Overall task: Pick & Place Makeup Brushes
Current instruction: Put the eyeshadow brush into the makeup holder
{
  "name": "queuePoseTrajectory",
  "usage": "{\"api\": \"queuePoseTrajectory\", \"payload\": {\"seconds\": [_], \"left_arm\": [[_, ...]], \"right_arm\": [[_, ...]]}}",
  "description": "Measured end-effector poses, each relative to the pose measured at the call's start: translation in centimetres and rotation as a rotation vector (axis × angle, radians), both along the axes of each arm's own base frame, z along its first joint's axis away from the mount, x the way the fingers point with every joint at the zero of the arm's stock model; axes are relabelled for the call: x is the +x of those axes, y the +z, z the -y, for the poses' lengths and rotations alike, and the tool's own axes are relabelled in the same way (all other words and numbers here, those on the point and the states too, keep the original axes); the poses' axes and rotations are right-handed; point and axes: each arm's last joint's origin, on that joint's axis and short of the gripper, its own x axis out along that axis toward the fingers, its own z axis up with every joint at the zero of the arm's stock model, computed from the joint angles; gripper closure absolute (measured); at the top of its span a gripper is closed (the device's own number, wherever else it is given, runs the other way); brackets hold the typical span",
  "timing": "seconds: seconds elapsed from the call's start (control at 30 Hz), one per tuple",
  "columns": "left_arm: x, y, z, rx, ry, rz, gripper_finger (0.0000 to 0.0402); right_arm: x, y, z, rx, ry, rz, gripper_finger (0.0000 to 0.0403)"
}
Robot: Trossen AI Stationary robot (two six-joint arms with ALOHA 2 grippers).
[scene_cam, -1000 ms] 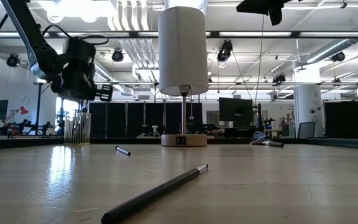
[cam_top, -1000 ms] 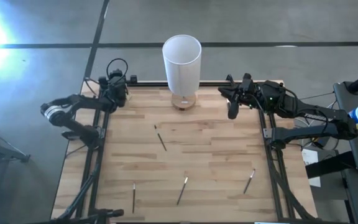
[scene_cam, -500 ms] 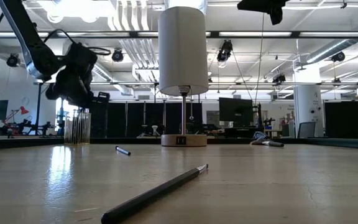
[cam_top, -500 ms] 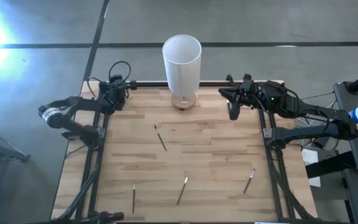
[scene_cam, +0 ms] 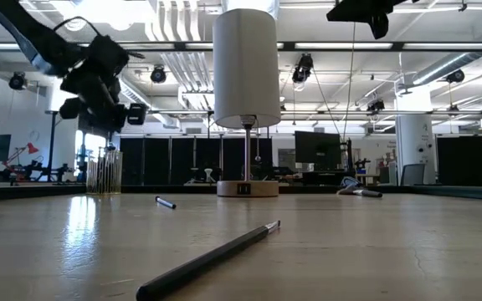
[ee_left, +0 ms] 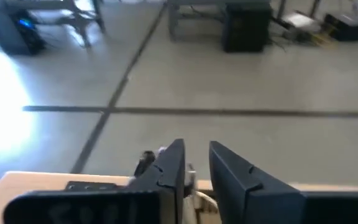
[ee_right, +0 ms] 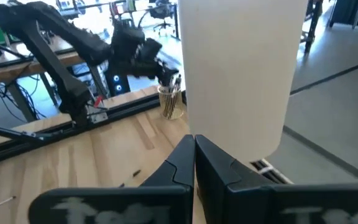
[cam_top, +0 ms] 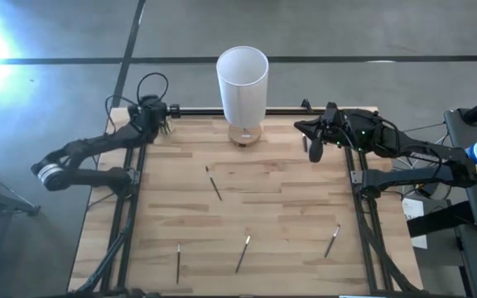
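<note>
Several makeup brushes lie flat on the wooden table: one [cam_top: 214, 184] near the middle, and others [cam_top: 178, 261], [cam_top: 243, 252], [cam_top: 332, 240] along the near side. More brushes stand in a clear cup [scene_cam: 105, 171] at the far left corner. My left gripper [ee_left: 196, 168] hovers just above that cup, open, with nothing between its fingers. My right gripper [ee_right: 194, 146] hangs shut and empty high over the far right of the table [cam_top: 313, 149].
A tall white cylinder [cam_top: 242, 79] on a thin stem and round wooden base [cam_top: 244, 135] stands at the far middle, between the two arms. Black rails frame the table's left, far and right edges. Bare wood lies between the scattered brushes.
My left gripper has stayed at about the same height above the cup and turned a little. Its arm has swung out toward the table's near left. The brushes on the table have not moved.
</note>
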Motion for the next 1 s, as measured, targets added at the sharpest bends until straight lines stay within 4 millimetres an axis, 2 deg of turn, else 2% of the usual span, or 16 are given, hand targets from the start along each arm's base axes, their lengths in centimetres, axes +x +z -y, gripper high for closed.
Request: {"api": "queuePoseTrajectory", "payload": {"seconds": [0.23,0.37,0.5,0.63,0.77,1.0], "left_arm": [[0.5,4.9,1.7,-0.148,-0.244,0.048,0.0344],[1.6,7.1,4.0,-0.2,-0.347,0.042,0.0374],[3.4,7.8,7.0,-0.215,-0.495,0.094,0.0398],[5.1,6.8,10.5,-0.26,-0.638,0.122,0.04],[6.3,4.5,14.2,-0.325,-0.752,0.105,0.0401],[6.4,0.0,19.9,-0.465,-0.863,0.112,0.0401]], "right_arm": [[-0.2,-0.6,-0.1,0.016,0.0,-0.06,0.0394],[-0.3,-0.9,-0.1,0.022,0.0,-0.093,0.0394],[-0.2,-1.3,-0.1,0.026,-0.001,-0.104,0.0394],[-0.1,-2.2,0.0,0.041,-0.005,-0.127,0.0394],[0.0,-3.2,0.0,0.101,-0.024,-0.127,0.0394],[0.3,-4.7,-1.4,0.219,-0.051,-0.117,0.0394]]}}
